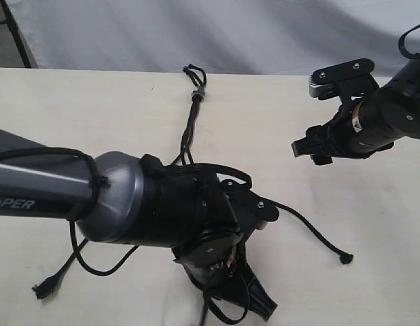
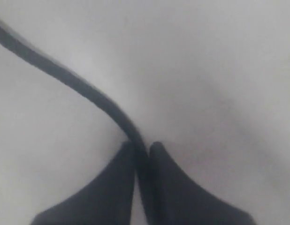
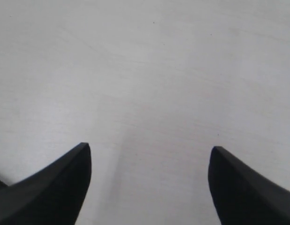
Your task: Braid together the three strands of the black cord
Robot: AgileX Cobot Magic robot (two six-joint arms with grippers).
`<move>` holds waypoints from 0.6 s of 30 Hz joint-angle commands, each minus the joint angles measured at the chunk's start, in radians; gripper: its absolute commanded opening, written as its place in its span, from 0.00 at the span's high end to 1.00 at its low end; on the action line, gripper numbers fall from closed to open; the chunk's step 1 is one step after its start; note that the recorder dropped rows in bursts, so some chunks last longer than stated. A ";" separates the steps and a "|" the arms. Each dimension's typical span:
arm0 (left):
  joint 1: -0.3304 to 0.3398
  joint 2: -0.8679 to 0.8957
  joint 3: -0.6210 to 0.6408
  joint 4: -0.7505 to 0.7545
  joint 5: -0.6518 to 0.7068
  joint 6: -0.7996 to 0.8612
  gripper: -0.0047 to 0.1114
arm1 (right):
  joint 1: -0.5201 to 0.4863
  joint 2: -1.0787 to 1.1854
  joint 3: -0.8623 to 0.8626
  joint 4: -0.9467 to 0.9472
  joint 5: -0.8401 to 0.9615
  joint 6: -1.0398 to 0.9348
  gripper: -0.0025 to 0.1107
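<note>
The black cord lies on the pale table, its grey band [image 1: 198, 93] and short loops [image 1: 194, 71] at the far end. Below the band the three strands [image 1: 189, 132] run close together and vanish under my left arm. One strand comes out to the right and ends in a knotted tip [image 1: 345, 258]. Another tip [image 1: 40, 291] lies at the front left. My left gripper [image 1: 256, 300] [image 2: 142, 147] is shut on a strand [image 2: 79, 84] low over the table. My right gripper [image 1: 317, 112] [image 3: 149, 150] hovers open and empty at the right, away from the cord.
The pale tabletop [image 1: 346, 204] ends at a far edge against a white backdrop [image 1: 264, 34]. My left arm's thick grey body [image 1: 115, 197] covers the middle of the cord. A dark post [image 1: 18, 34] stands at the back left.
</note>
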 commanded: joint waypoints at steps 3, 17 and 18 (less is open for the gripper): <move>0.015 -0.008 -0.012 -0.017 0.128 0.114 0.95 | -0.004 -0.007 0.004 0.016 -0.005 0.003 0.39; 0.329 -0.142 0.071 0.286 0.182 0.205 0.95 | -0.004 -0.007 0.004 0.016 -0.053 0.002 0.39; 0.357 -0.135 0.089 0.314 0.148 0.205 0.95 | -0.004 -0.007 0.004 0.016 -0.053 0.002 0.39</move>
